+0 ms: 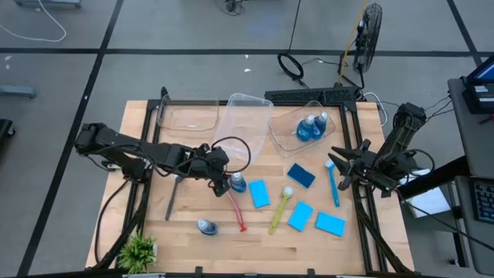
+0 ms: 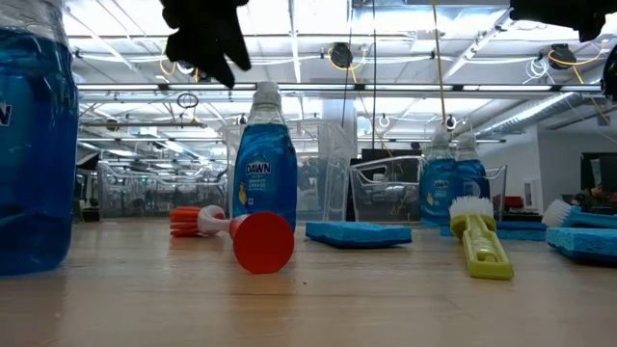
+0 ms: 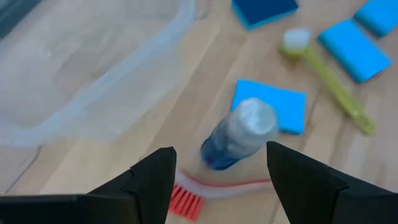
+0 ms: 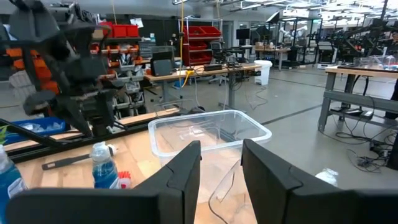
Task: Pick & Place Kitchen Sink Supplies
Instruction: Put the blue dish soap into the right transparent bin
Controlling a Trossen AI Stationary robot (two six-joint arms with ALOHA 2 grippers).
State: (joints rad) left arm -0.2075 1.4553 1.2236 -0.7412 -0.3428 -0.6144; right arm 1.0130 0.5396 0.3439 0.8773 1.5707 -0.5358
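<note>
We take the upright bottle (image 1: pixel 238 183) of blue liquid near the table's middle as our landmark. Our left gripper (image 3: pixel 217 180) hangs above it with its fingers apart, on the left arm's side of the cap, not touching it. The red brush (image 1: pixel 234 211) lies at the bottle's foot, its bristles just beside the base. A blue sponge (image 1: pixel 258 194) lies flat just past the bottle on the side toward the right arm, and the yellow brush (image 1: pixel 279 210) lies beyond that sponge. Another bottle (image 1: pixel 206 227) stands nearer the table's front edge than the landmark, and the grey brush (image 1: pixel 174 197) lies on its far side from the sponges. Two more bottles (image 1: pixel 312 127) sit together in a clear bin (image 1: pixel 282 137) behind the landmark. Three more sponges (image 1: pixel 301 175) and the blue brush (image 1: pixel 333 184) lie farther off toward the right arm. Our right gripper (image 1: pixel 345 169) waits well apart from the bottle, next to the blue brush, fingers slightly apart and holding nothing.
</note>
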